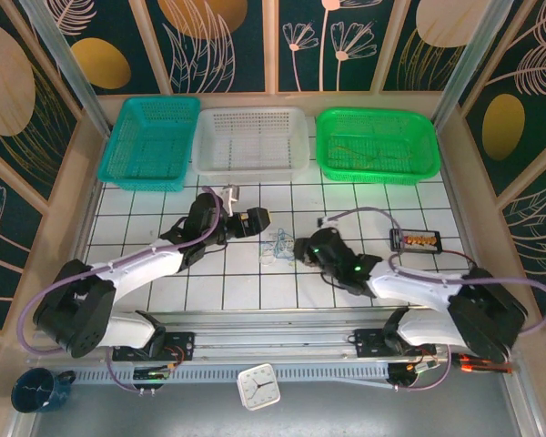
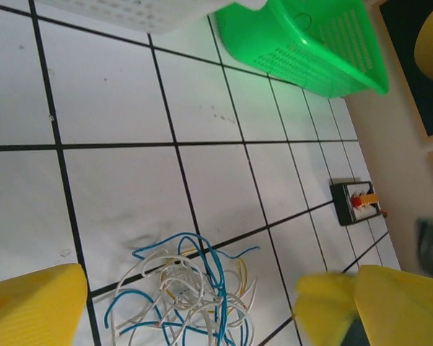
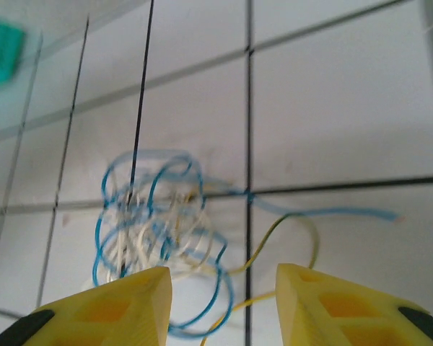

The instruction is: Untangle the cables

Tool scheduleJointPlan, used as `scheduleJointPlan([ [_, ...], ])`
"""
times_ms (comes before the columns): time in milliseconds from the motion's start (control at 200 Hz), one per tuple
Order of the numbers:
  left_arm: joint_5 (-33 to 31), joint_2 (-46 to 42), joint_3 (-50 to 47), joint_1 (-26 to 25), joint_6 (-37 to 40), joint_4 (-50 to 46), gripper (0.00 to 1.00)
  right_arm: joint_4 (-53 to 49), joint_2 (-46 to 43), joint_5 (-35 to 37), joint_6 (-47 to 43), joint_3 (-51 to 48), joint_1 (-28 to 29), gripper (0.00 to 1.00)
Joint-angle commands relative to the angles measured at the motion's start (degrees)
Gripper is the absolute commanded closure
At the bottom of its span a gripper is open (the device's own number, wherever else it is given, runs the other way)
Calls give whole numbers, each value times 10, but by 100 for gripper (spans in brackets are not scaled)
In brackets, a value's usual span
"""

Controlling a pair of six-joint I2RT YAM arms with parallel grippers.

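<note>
Top external: upper frame, teal basket point(image 1: 150, 141), white basket point(image 1: 251, 141), green basket point(image 1: 376, 144). Something thin lies in the green one, too small to tell. Cables point(image 1: 278, 244), a blue/white/yellowish knot, lie on the desk point(image 1: 227, 291) mid-frame, between the two arm tips. Left fingers point(image 2: 36, 306) spread wide, gripping nothing, knot low between them. Right fingers point(image 3: 130, 303) partly apart, nothing held, knot just ahead. Small black box point(image 1: 417, 240) right of centre, well apart from the knot.

No legible text or numbers
</note>
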Motion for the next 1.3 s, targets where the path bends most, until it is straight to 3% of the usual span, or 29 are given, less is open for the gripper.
scheduleJointPlan([
  [0,35,25,34,-2,24,2,7,23,-54,-44,33,-35,-57,55],
  [150,21,75,80,-37,69,-48,10,25,-77,-109,38,-46,-111,53],
  [425,-46,152,112,-73,104,-99,21,52,-41,-138,52,-62,-117,53],
  [906,-4,210,145,-73,114,-84,36,74,-42,-139,60,-71,-118,53],
  [1096,21,236,152,-74,111,-69,53,75,-46,-138,61,-69,-118,53],
  [1296,32,230,137,-74,108,-43,85,77,-45,-134,60,-66,-118,53],
])
